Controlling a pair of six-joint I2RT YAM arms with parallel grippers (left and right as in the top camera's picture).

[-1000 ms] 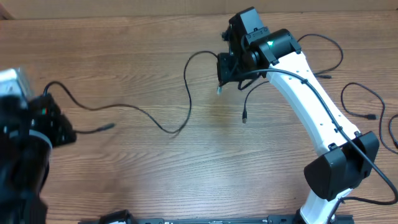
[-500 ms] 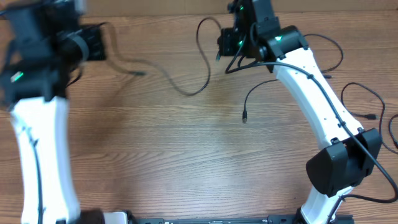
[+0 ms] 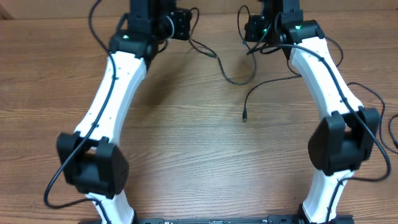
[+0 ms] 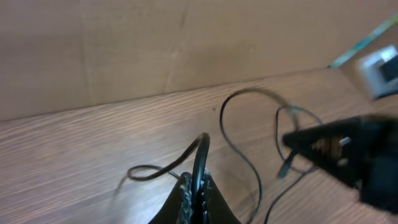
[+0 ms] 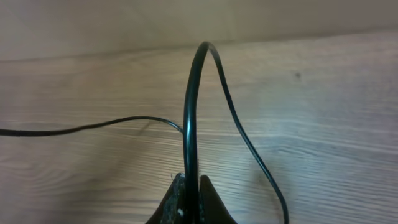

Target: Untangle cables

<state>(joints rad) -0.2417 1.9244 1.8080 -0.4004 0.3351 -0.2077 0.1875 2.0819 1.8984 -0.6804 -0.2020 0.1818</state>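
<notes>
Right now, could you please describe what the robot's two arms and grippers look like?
The left arm and right arm have smooth white curved links between bulky black joint housings. A thick black wire runs along each, and a small green light glows near each wrist. The left gripper and right gripper have dark, tapered fingers.

Desk point(image 3: 186, 155): brown wood-grain top, matt, looks smooth; cables point(image 3: 231, 79): thin black cord, smooth plastic-type jacket, slight sheen close up; left arm point(image 3: 115, 87) & right arm point(image 3: 323, 74): glossy white plastic shells w/ matt black joints; left gripper point(image 4: 194, 186), right gripper point(image 5: 189, 186): black, matt, plastic-looking; back wall point(image 4: 124, 50): plain tan board, matt.
</notes>
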